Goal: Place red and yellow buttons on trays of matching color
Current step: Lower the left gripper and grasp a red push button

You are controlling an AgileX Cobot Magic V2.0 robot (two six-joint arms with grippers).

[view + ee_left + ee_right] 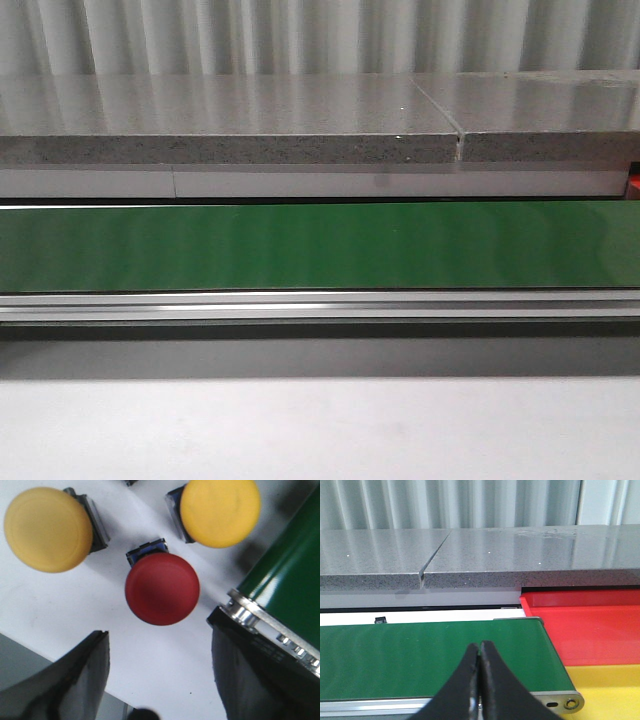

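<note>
The left pincer [157, 680] hangs released over the red button [162, 588] on the white counter [45, 610], yellow buttons [47, 529] flanking it; I'd drop straight, straddling the cap; the right pincer [480, 680] sits clenched, empty, near the red tray [590, 625].

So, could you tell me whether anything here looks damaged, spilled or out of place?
Nothing stands out: the red mushroom-head button and two yellow mushroom-head buttons lie apart and intact beside the green conveyor belt.

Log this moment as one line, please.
left gripper: open above red button | right gripper: shut, empty, over green belt | red tray, yellow tray: no buttons visible
</note>
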